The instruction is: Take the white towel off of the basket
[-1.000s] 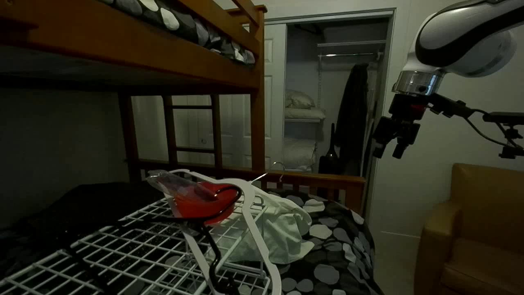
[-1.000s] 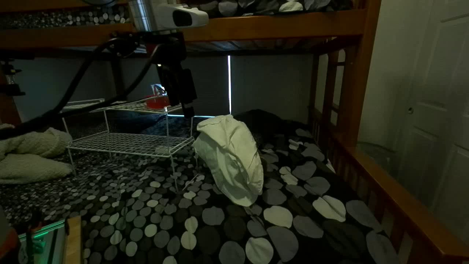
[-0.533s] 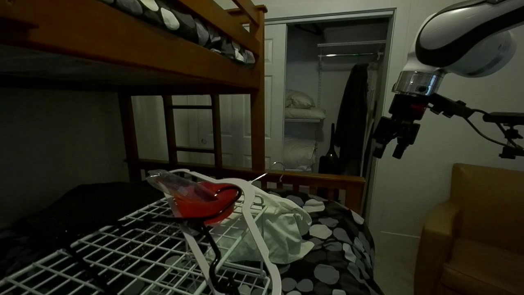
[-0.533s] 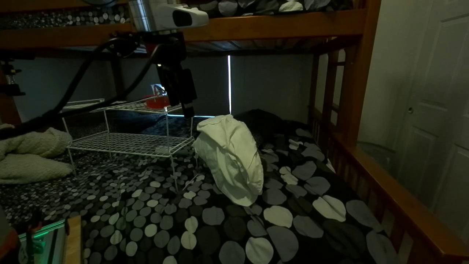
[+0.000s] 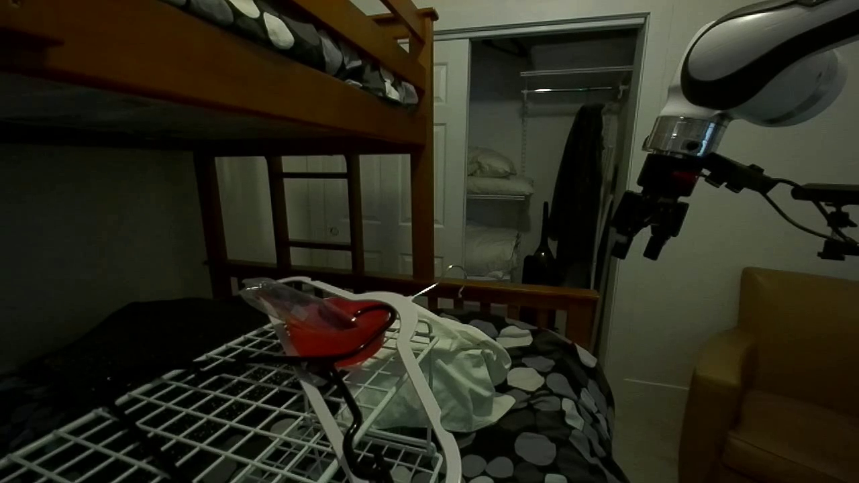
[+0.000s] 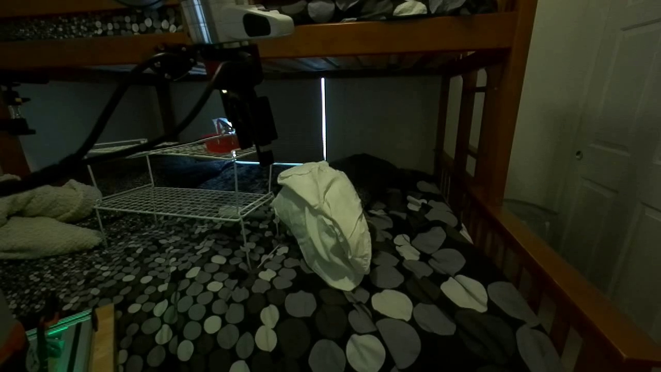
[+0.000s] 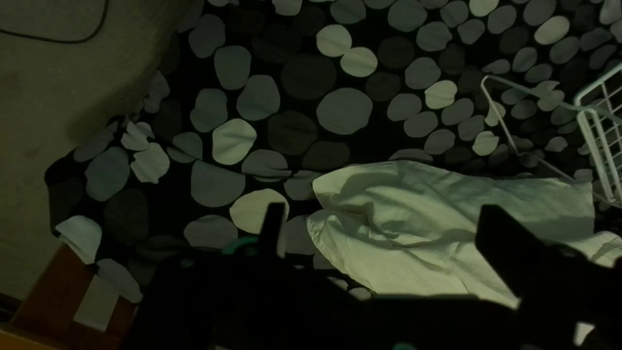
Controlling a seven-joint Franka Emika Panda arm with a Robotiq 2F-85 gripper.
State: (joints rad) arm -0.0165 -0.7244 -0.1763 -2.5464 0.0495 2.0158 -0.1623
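The white towel is a crumpled cloth at the end of the white wire basket, also seen in an exterior view. Its top leans at the end of the rack-like basket and its lower part rests on the dotted bedspread. My gripper is empty and raised above the bed; it also shows in an exterior view. In the wrist view my gripper is open, its fingers wide apart, with the towel below, apart from it. The basket's end shows at the right edge.
A red item in clear plastic, a white hanger and a black hanger lie on the basket. The upper bunk hangs overhead. A wooden bed rail and a fleece blanket flank the bed.
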